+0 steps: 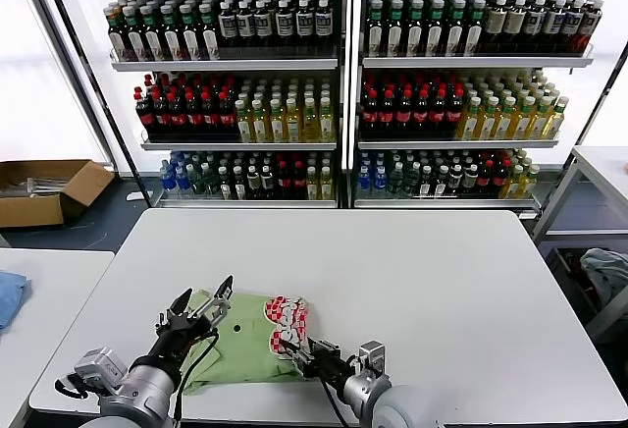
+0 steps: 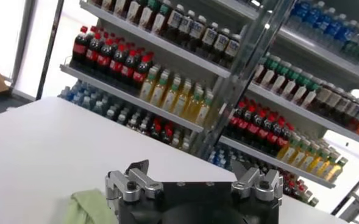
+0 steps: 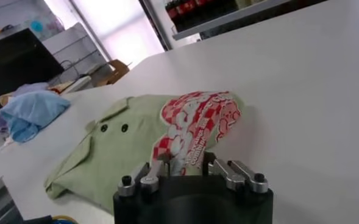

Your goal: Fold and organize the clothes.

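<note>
The light green polo shirt lies folded near the front edge of the white table, with its red-and-white checkered graphic turned up along its right side. My left gripper is open and empty, raised well above the shirt's left part; a corner of the shirt shows beside that gripper. My right gripper is at the shirt's front right edge. In the right wrist view the gripper is closing its fingers on a bunch of the graphic fabric of the shirt.
A blue cloth lies on a second table at the left, also in the right wrist view. Behind are bottle shelves and a cardboard box on the floor. A pale cloth sits at the right.
</note>
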